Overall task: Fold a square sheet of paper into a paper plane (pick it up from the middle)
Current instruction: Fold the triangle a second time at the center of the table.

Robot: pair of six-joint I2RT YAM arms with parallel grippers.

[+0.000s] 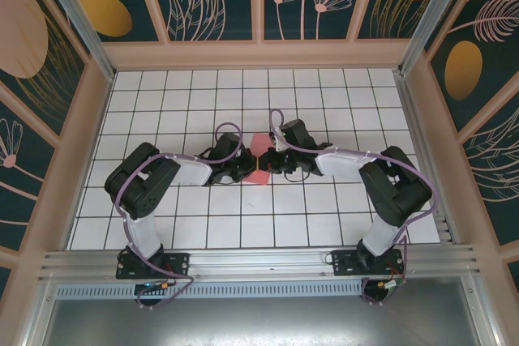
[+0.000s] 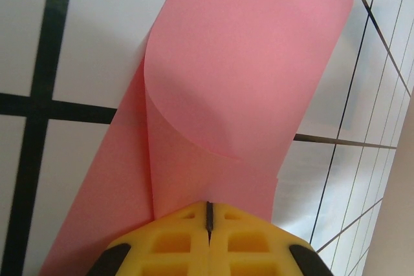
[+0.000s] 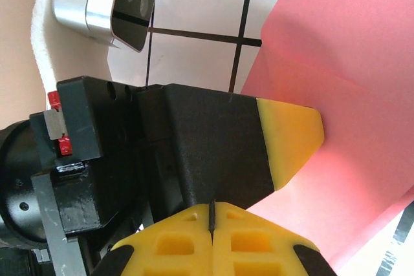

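White gridded counter [image 1: 324, 103] carried the square sheet of paper [image 1: 259, 146] near its centre, one part curled over on itself. Reaching in from 8 o'clock, the left tool [image 2: 208, 214] had its yellow fingers pressed together on the sheet's edge. The right tool [image 3: 211, 214] came from 4 o'clock, fingers likewise closed; whether paper lay between them could not be told
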